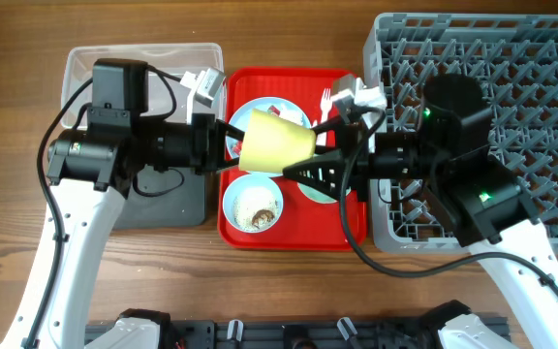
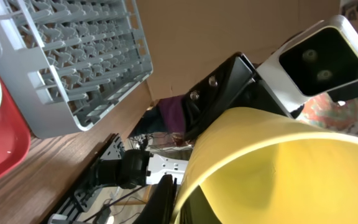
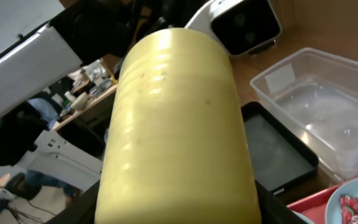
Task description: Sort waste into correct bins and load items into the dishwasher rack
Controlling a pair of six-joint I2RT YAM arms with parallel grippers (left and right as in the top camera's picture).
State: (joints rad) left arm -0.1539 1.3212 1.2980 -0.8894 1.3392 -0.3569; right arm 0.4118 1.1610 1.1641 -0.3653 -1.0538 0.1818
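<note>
Above the wooden counter [image 1: 279, 291] and red tray [image 1: 342, 237], the yellow cup [image 1: 277, 141] is held sideways. Its rim is pinched by the left claw [image 1: 235, 134] and its base is straddled by the right claw [image 1: 308, 153], contact unclear. The rack [image 1: 511, 58] lies rightward.

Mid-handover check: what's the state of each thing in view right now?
yellow cup: airborne, on its side, between both tools
left tool: shut on the cup's rim
right tool: straddling the cup, grip unclear
light blue bowl: upright, food residue inside
clear tub: empty
dishwasher rack: no items visible
</note>
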